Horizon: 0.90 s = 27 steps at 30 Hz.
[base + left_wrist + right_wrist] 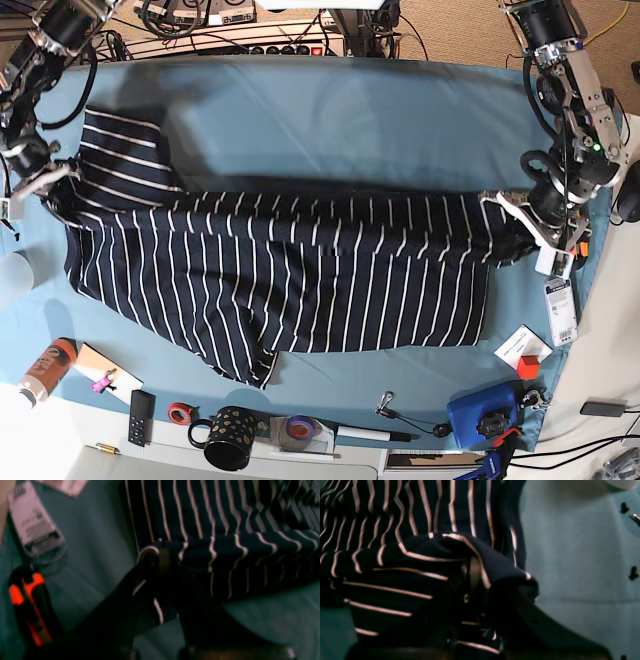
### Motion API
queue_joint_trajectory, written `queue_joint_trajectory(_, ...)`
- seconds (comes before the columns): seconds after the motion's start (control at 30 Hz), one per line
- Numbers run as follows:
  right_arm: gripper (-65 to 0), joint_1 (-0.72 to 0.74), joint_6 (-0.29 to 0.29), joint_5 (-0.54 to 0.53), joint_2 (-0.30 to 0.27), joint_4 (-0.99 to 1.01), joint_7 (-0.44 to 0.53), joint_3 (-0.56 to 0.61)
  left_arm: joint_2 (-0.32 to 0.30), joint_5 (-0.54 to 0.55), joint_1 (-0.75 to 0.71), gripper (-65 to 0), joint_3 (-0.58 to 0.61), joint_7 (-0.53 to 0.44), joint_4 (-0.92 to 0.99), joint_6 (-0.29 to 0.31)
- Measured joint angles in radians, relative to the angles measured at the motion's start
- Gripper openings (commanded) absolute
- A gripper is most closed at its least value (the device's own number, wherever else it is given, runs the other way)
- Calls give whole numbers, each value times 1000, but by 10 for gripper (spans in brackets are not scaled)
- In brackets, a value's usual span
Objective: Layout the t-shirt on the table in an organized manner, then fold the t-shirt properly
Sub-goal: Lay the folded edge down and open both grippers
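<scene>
The t-shirt, navy with thin white stripes, lies stretched sideways across the teal table, with a fold running along its upper edge. At the shirt's right end my left gripper is shut on a bunched edge of the fabric; the left wrist view shows its dark fingers pinching the t-shirt. My right gripper is shut on the left end. In the right wrist view the t-shirt drapes over that gripper and hides most of it.
A white tag and an orange-black tool lie close to the left gripper. Along the front edge are a dotted mug, tape roll, remote, blue box and a can. Cables run behind the table.
</scene>
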<state>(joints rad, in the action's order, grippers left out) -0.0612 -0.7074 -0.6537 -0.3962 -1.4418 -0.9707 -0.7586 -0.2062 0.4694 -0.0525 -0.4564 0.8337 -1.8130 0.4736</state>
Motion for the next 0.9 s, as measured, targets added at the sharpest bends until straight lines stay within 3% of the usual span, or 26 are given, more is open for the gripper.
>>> queue_joint_trajectory(0.3,-650,116,5,40,0,226,37,45,1,-9,85,-650,2,-43,207,2)
queue_joint_trajectory(0.73,-650,239,3,151,1,240,108,47,0,-6,138,-650,29,-44,243,1)
queue_joint_trajectory(0.9,-650,238,8,248,-3,241,189,133,0,-145,148,-650,118,-122,244,-2)
